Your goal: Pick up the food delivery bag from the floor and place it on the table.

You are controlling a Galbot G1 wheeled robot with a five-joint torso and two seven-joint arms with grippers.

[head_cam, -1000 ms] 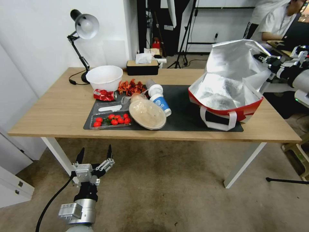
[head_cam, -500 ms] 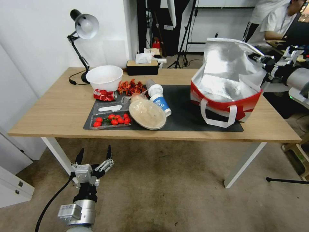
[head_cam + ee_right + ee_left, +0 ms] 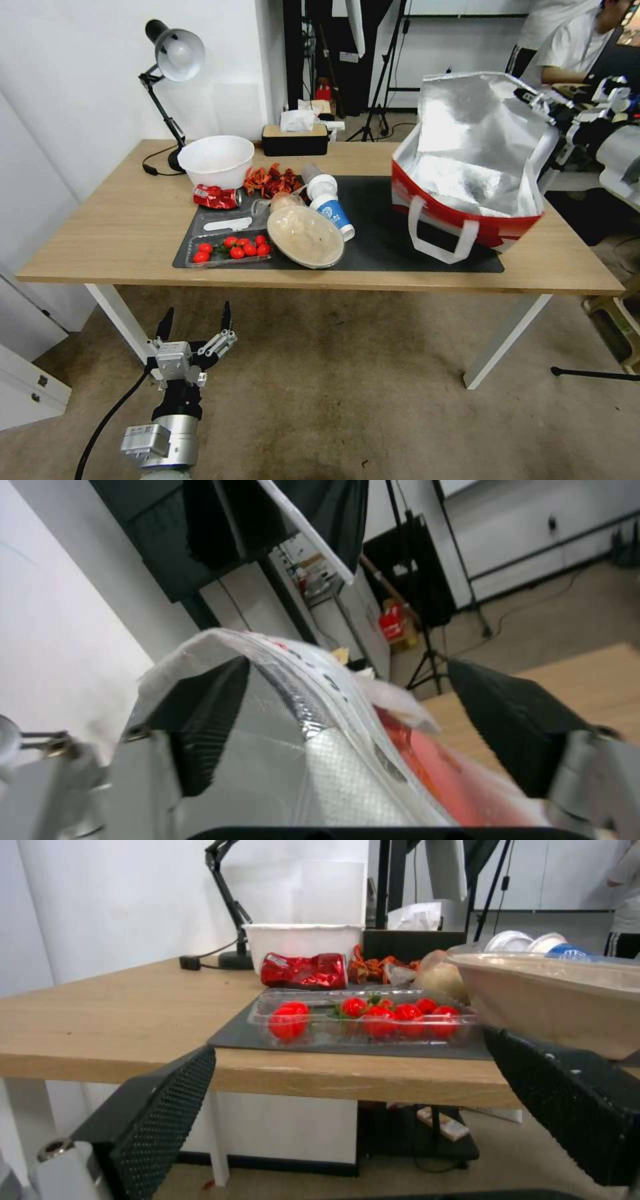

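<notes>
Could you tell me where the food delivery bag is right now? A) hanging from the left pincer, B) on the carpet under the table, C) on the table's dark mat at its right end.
C: the food delivery bag stands on the dark mat of the table.

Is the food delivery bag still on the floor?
No, the food delivery bag stands on the table, its base on the dark grey mat, with the right gripper at its rim.

Light-wood table (image 3: 120,220), dark mat (image 3: 380,220), lamp (image 3: 175,60), apparently tissue box (image 3: 295,139)
</notes>
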